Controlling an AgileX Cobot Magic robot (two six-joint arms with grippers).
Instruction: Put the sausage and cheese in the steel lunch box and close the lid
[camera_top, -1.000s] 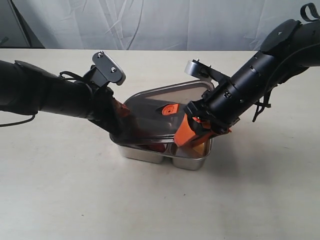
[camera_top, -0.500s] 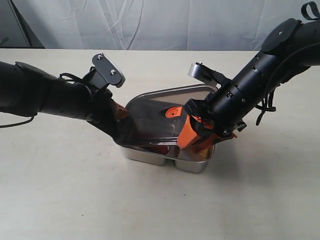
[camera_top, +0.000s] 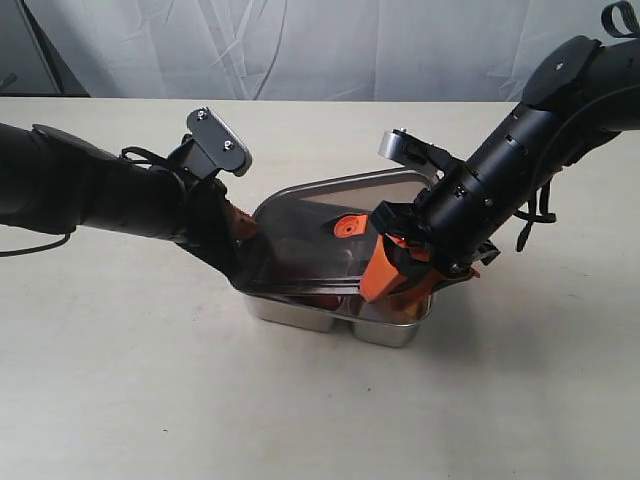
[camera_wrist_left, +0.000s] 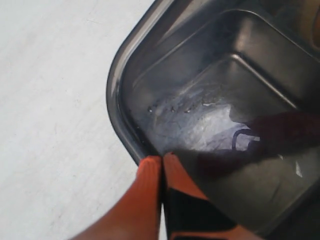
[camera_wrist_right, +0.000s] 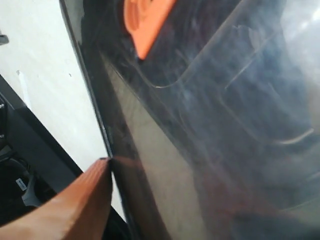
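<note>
Left gripper (camera_wrist_left: 162, 162), shut and pressed against lid (camera_top: 300, 225) at its 9 o'clock, props it tilted over steel lunch box (camera_top: 300, 312); right gripper (camera_top: 390, 275), jaws wide, straddles 4 o'clock rim, likely for alignment. Sausage (camera_top: 325, 298) inside, underneath.

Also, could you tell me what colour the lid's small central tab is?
Orange; small tab shows best in exterior view.

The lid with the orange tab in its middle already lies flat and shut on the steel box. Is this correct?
Not quite. The lid has the orange tab and is over the steel box, but it is not flat or shut: the exterior view shows it tilted, its far edge raised.
</note>
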